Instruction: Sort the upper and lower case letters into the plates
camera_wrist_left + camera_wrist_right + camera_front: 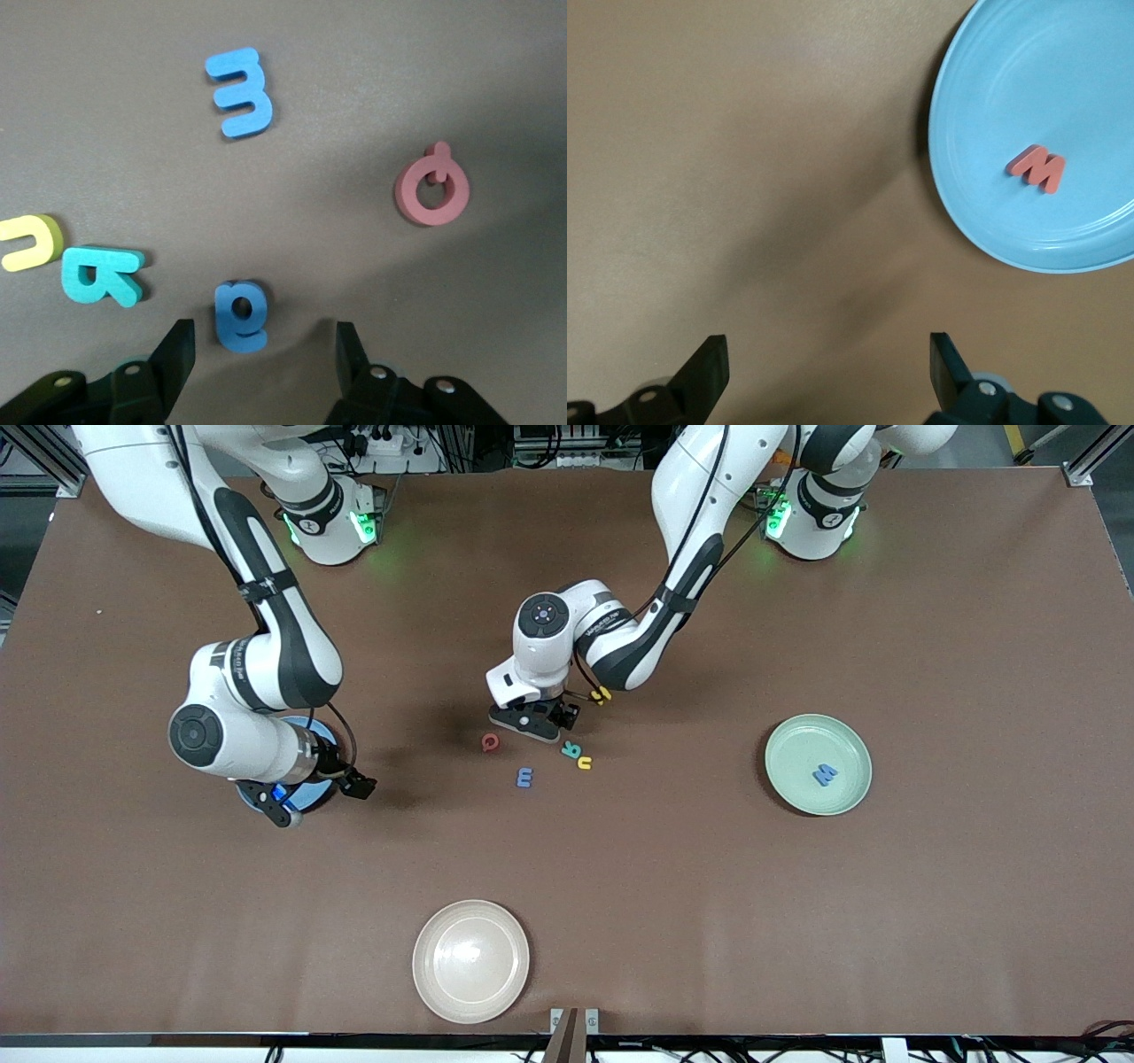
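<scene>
My left gripper [532, 724] hangs low over the table's middle, open. A blue letter [240, 314] lies flat just ahead of its fingertips [177, 343], untouched. Around it lie a red letter [489, 742], another blue letter [524, 778], a teal letter [571, 749] and a yellow letter [584, 763]; a second yellow letter [602, 693] lies by the left wrist. The mint green plate [797, 735] holds a blue letter [825, 774]. My right gripper [321, 799] is open and empty over the edge of the blue plate [1063, 88], which holds a red letter [1037, 167].
A cream-beige plate [470, 960] sits empty near the table's front edge. The right arm's elbow and wrist cover most of the blue plate [312, 797] in the front view.
</scene>
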You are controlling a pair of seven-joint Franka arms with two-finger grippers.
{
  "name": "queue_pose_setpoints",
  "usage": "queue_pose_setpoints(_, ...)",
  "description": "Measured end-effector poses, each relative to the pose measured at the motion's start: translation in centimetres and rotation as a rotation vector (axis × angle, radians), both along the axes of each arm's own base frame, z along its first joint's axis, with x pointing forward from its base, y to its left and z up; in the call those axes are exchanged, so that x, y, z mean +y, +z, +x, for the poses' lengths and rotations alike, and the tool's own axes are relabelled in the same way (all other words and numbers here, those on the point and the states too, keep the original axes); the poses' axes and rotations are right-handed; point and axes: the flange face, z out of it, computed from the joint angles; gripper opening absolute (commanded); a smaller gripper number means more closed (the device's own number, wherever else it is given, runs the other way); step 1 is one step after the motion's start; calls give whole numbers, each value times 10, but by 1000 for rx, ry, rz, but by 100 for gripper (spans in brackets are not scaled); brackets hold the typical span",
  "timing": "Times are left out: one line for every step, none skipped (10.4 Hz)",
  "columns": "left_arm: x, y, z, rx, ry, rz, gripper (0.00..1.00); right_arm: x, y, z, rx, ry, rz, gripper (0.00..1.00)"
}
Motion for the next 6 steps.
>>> queue_pose_setpoints(0, -1, 0, -1, -2, 1, 65, 0, 0, 1, -1, -5, 0, 100)
queue_pose_setpoints(0, -3, 1, -2, -1, 4, 64, 0, 1, 2, -3, -7, 0, 100)
queue_pose_setpoints(0, -4, 2, -3, 0, 5, 64, 0, 1, 2, -3, -8, 0, 100)
queue_pose_setpoints(0, -5, 3, -3, 0, 5, 62, 0, 2, 2, -5, -9, 0, 100)
queue_pose_setpoints(0, -5, 3, -5, -3, 6, 60, 0, 2, 3, -6, -9, 1, 100)
queue_pose_setpoints(1, -5, 4, -6, -10, 7, 60, 0, 3, 3, -7, -9, 1, 100)
